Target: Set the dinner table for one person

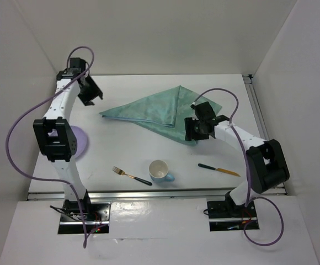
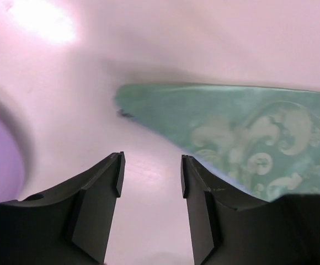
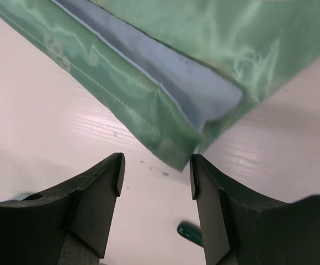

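Right claw (image 3: 155, 165) first: its jaws stand parted with nothing between them, and the near corner of the teal cloth (image 1: 149, 110) lies just ahead of the fingertips, not pinched. Your left claw (image 2: 150, 165) is likewise parted and empty, with bare tabletop showing in the gap and the cloth's pointed left tip a little beyond it. The dinner table (image 1: 121, 149) lies under everything, with the cloth folded across its far middle and the fork (image 1: 129, 175), cup (image 1: 160, 171) and knife (image 1: 220, 170) lined up along the near edge. The purple plate (image 1: 84, 141) sits at the left, half hidden under your left arm. By the look of it the cloth is the piece at hand. If you mean to take that corner, come down low and get one finger under both folded layers, since the blue underside peeks out there and a shallow bite would likely catch only the top sheet. Close squarely on the hem, lift before you pull, and steer away from the knife's green handle, which lies near your fingers. Your right arm is folded at the elbow, its forearm running leftward and its wrist pitched down over the corner. Your left arm is stretched long toward the far left, its wrist turned inward at the cloth.
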